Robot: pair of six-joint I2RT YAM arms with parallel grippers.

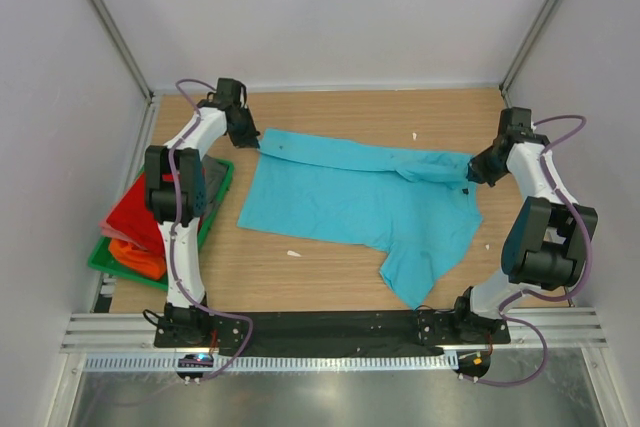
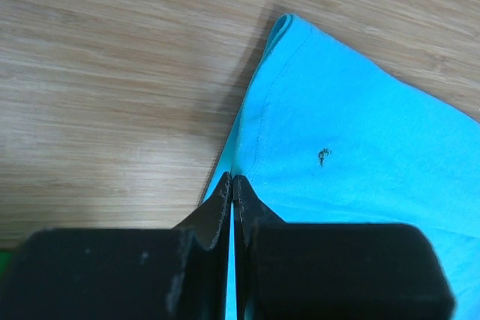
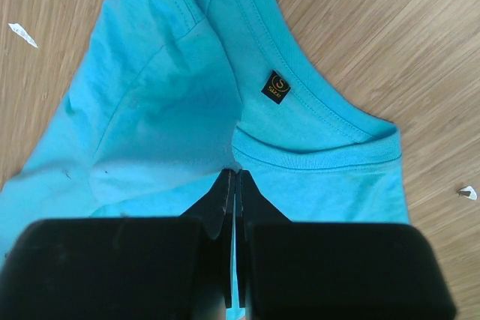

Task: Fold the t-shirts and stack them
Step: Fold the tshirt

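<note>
Black fingertips of the left gripper sit pressed together on the hemmed edge of the turquoise-blue cloth t-shirt. A sliver of blue shows between them, so the gripper is clenched on the cloth near a corner, close to the small dark mark. The right gripper is likewise pinched shut on cloth, just below the ribbed neckband (its black-and-yellow label faces up).

From above, the shirt lies spread across the middle of the pale wooden table, with one arm at each end of its far edge and part of that edge doubled over near the right gripper. Gripping both ends lets the pair carry the edge together, so I judge a lengthwise fold is in hand. A red t-shirt and an orange t-shirt lie crumpled in the green plastic tray at the left.
</note>
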